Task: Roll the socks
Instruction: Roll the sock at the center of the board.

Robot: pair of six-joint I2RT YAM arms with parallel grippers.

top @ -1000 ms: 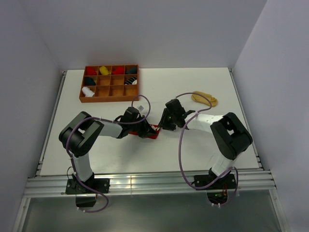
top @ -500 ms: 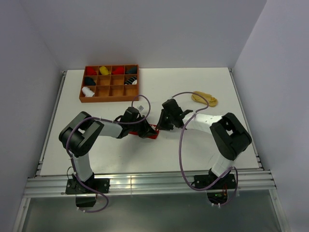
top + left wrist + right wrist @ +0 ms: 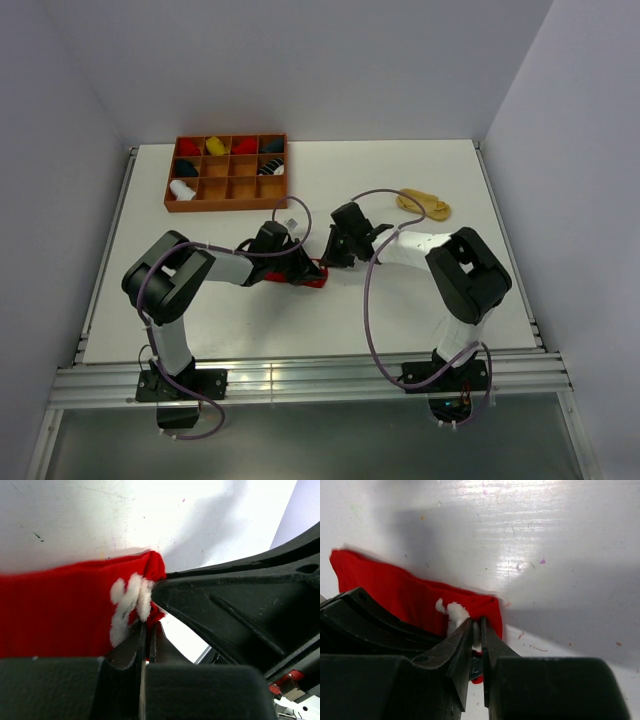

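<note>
A red sock (image 3: 316, 272) with a fluffy white pattern at one end lies flat on the white counter (image 3: 400, 310), midway between your two arms. Your left claw (image 3: 146, 647) is pressed together, pinching the patterned end. Your right claw (image 3: 477, 632) meets it from the opposite side, its fingers nearly together on the same white tuft. Expect the sock to be light, limp and stretchy: it will likely slump rather than hold shape, so grip the thin edge, low to the counter. A tan sock (image 3: 424, 205) lies well apart to the right, and a wooden tray (image 3: 228, 207) sits at the back left.
</note>
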